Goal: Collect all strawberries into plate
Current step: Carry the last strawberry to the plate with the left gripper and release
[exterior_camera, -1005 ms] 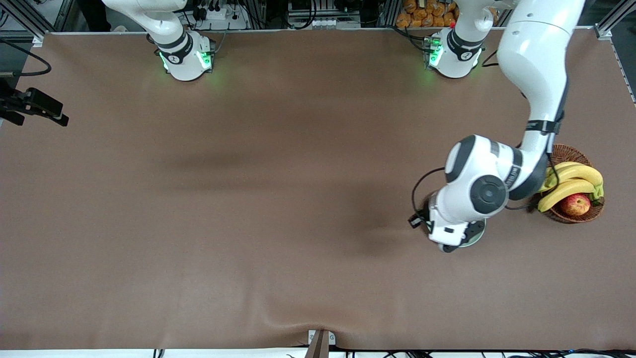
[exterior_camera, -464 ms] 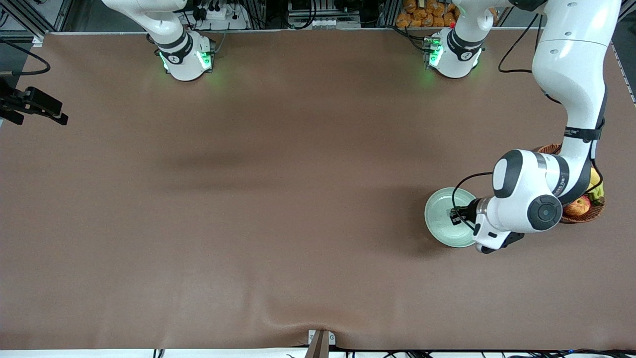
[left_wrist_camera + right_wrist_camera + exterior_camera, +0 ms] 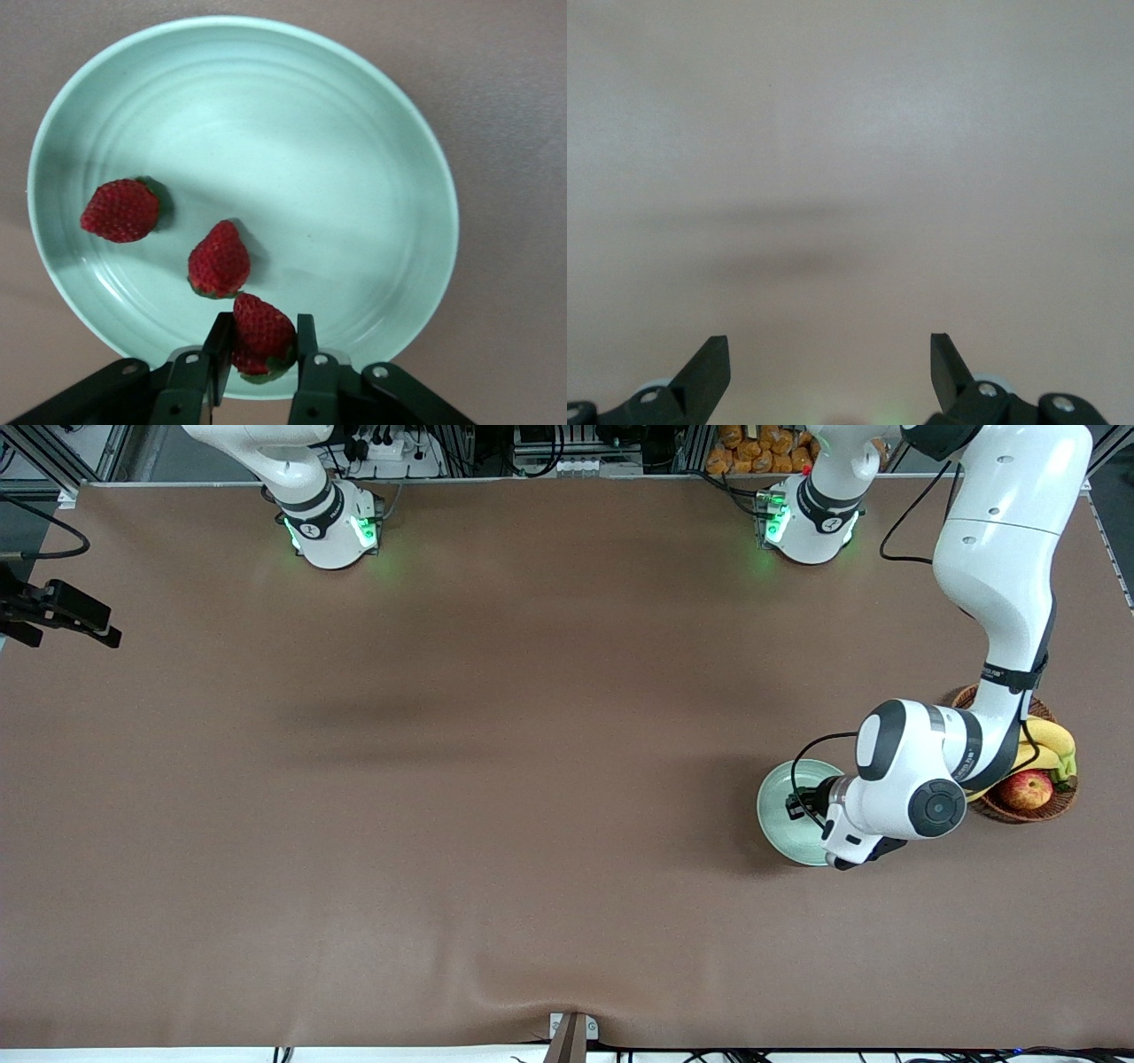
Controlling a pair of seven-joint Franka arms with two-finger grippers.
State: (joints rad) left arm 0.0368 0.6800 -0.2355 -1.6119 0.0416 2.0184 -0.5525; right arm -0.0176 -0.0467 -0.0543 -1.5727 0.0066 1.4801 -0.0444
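Note:
The pale mint-green plate [image 3: 354,159] lies on the brown table beside the basket, partly under the left wrist in the front view [image 3: 778,815]. Two strawberries lie in it, one near the rim [image 3: 121,210] and one closer to the middle [image 3: 219,259]. My left gripper [image 3: 263,320] hangs over the plate's edge, shut on a third strawberry [image 3: 261,341] whose green cap points down. In the right wrist view my right gripper [image 3: 830,354] is open over bare table with nothing between its fingers; the front view shows that arm's base and, at the left edge, its gripper.
A brown wicker basket [image 3: 1019,815] with bananas [image 3: 1050,735] and a red-yellow apple [image 3: 1026,788] stands at the left arm's end of the table, right beside the plate. My black right gripper [image 3: 62,611] juts in at the left edge of the front view.
The left wrist shifted toward the basket, uncovering most of the plate, then came slightly back. Its grip stays shut. The right arm has not moved.

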